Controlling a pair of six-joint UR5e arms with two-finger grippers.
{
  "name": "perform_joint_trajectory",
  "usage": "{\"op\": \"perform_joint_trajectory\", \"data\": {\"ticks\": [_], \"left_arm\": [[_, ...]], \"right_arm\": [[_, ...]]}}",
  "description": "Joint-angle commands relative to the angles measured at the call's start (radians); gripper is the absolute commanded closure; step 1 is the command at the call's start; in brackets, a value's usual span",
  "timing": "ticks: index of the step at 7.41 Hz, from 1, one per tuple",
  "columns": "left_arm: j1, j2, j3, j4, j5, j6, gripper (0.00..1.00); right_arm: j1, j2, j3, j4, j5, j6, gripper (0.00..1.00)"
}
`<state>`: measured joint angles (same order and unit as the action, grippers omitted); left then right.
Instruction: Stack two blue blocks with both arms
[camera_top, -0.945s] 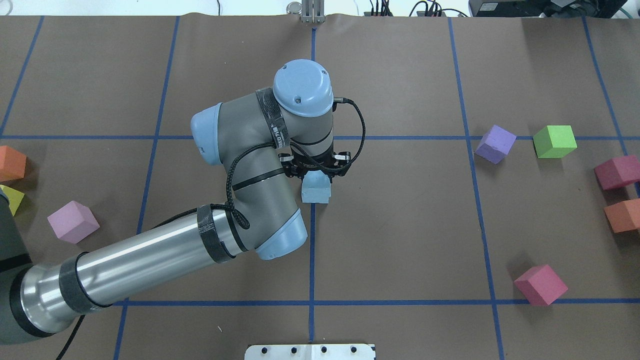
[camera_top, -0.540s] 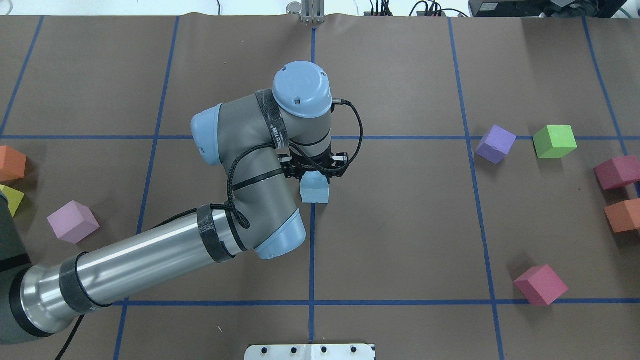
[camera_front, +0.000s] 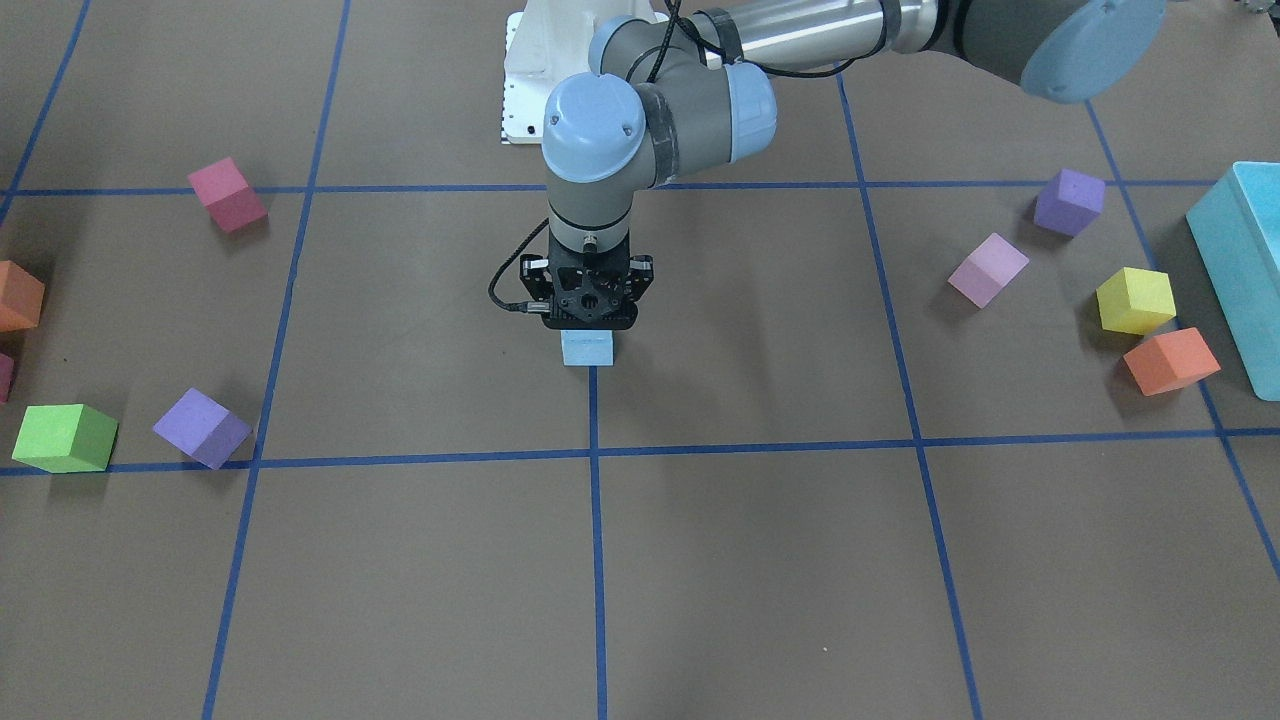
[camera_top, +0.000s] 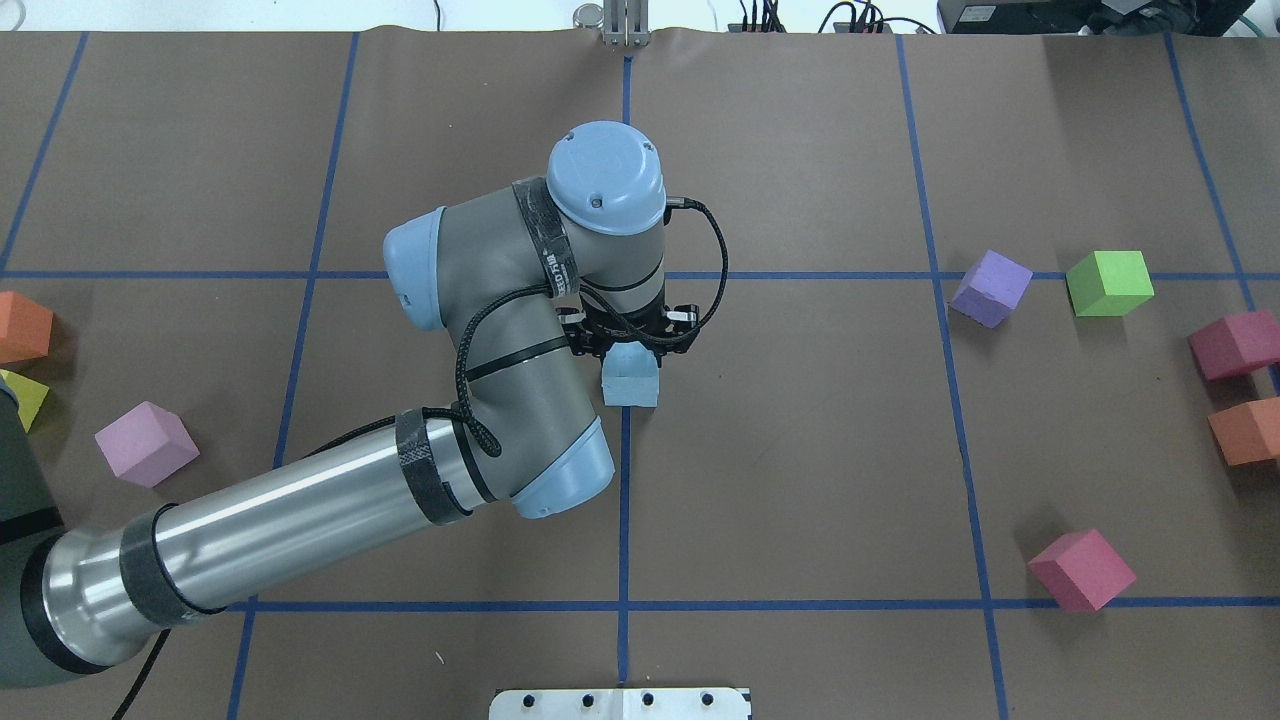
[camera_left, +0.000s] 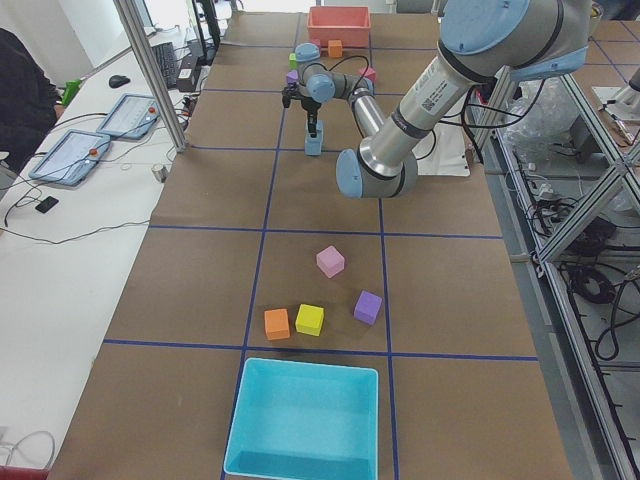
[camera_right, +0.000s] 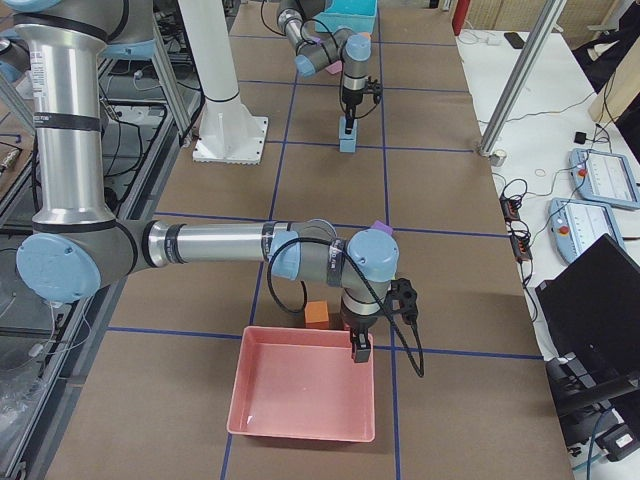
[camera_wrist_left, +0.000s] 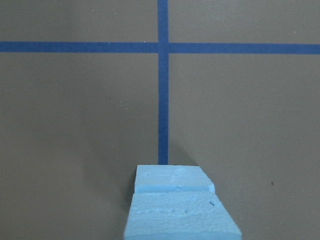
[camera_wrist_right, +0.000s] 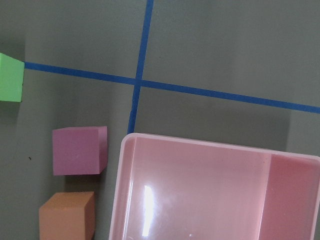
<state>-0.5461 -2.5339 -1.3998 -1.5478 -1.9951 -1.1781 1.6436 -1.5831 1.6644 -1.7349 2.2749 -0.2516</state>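
Observation:
My left gripper (camera_top: 630, 350) points straight down at the table's middle and is shut on a light blue block (camera_wrist_left: 182, 220). That block rests on top of the second blue block (camera_wrist_left: 174, 180), which stands on the blue centre line. The stack shows in the left side view (camera_left: 313, 142) and in the right side view (camera_right: 348, 137). In the front view only one blue block (camera_front: 587, 347) shows under the gripper (camera_front: 590, 318). My right gripper (camera_right: 359, 352) hangs over a pink tray (camera_right: 300, 390); I cannot tell whether it is open.
Loose cubes lie to the sides: purple (camera_top: 990, 288), green (camera_top: 1108, 283) and magenta (camera_top: 1081, 569) on the right, lilac (camera_top: 146, 443) and orange (camera_top: 22, 326) on the left. A large turquoise oblong (camera_front: 1245, 270) stands at the left end. The white pedestal (camera_front: 525, 80) stands behind.
Almost nothing. The left wrist has shifted by a hair, and the blue block stays under the gripper at the same spot.

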Motion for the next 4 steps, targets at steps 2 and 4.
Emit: {"op": "perform_joint_trajectory", "data": {"ticks": [2, 4], "left_arm": [[0.0, 0.0, 0.001, -0.002, 0.001, 0.008, 0.41], [0.0, 0.0, 0.001, -0.002, 0.001, 0.008, 0.31]], "right_arm": [[0.001, 0.0, 0.0, 0.0, 0.0, 0.0, 0.0], [-0.001, 0.0, 0.0, 0.0, 0.0, 0.0, 0.0]]}}
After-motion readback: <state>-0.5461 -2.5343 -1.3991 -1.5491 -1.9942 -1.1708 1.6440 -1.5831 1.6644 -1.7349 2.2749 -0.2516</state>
